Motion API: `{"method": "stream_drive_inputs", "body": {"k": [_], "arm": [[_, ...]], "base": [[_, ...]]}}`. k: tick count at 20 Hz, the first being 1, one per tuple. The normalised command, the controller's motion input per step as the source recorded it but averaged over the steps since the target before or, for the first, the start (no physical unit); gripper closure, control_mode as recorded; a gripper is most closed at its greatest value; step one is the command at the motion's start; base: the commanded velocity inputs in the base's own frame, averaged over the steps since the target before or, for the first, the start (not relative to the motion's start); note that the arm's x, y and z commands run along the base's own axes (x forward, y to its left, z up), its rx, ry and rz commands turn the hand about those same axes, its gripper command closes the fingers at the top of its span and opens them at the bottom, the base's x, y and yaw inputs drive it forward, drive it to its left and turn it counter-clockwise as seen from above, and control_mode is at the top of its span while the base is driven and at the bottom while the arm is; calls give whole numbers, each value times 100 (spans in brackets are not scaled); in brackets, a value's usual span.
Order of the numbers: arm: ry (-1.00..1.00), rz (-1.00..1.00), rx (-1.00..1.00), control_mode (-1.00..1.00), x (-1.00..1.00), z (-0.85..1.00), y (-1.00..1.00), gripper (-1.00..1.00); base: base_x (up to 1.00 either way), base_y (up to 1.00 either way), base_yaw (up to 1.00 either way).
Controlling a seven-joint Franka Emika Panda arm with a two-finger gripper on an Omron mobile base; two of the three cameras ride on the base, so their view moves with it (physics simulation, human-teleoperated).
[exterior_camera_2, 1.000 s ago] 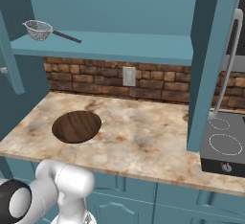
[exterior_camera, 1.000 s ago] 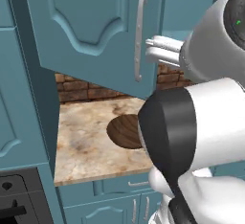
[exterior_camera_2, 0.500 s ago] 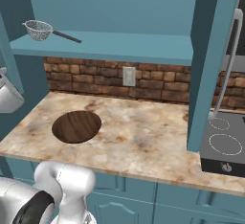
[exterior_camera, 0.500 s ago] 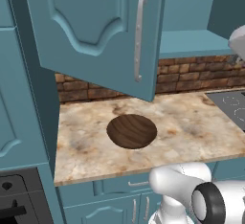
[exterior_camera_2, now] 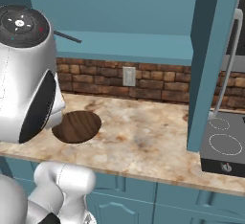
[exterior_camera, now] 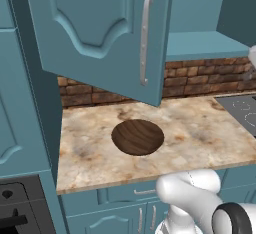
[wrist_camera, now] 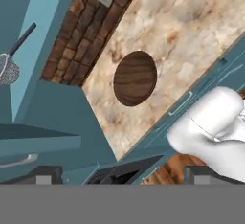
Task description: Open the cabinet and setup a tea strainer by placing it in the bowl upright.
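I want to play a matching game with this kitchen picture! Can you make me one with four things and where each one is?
Things:
1. tea strainer
2. bowl
3. cabinet door
4. wall outlet

Places or states:
A. on the brick wall
B. swung open
C. on the cabinet shelf
D. on the marble counter, empty

Pairs: 1-C, 2-D, 3-B, 4-A

tea strainer (wrist_camera: 7, 69) cut off by hand view's edge, cabinet (exterior_camera: 100, 33) door top cropped
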Motion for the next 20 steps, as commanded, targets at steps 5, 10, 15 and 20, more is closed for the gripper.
{"method": "stream_drive_inputs", "body": {"k": [5,10,15,20], "arm": [[9,18,12,-100,70,-32,0,-100],[0,24,21,-100,74,-1,14,-100],[0,20,26,-100,64,0,40,-100],[0,19,19,-100,67,0,48,-100]], "base": [[0,0,0],[0,0,0],[0,0,0],[0,0,0]]}}
